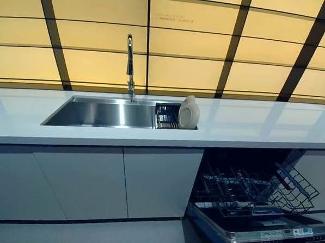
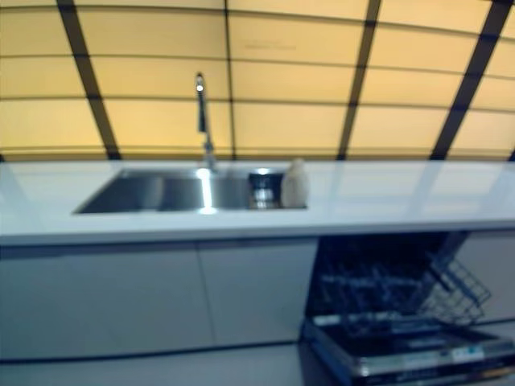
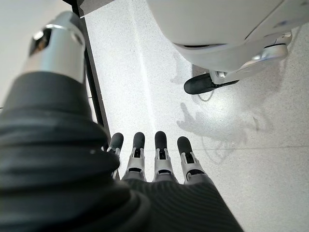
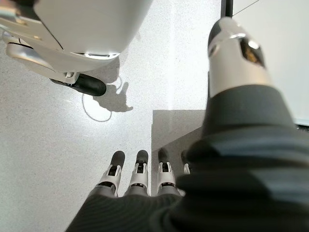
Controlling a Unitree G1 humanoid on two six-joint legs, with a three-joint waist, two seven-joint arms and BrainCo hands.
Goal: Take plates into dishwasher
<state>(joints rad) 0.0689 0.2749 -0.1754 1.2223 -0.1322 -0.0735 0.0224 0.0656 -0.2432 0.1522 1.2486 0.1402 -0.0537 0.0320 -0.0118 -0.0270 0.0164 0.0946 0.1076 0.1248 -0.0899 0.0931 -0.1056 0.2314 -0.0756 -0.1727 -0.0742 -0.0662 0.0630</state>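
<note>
Pale plates (image 1: 188, 112) — upright, stacked.

Worktop (image 1: 249, 126) white. Plates (image 1: 188, 113) cream. Sink (image 1: 103, 113) steel-grey. Dishwasher rack (image 1: 257, 189) black wire. Wall panels (image 1: 188, 41) yellow, dark-striped. Floor (image 3: 145, 72) speckled pale grey.

Plates (image 1: 188, 113) in sink (image 1: 105, 113) rack, dishwasher (image 1: 256, 213) below-right.
</note>
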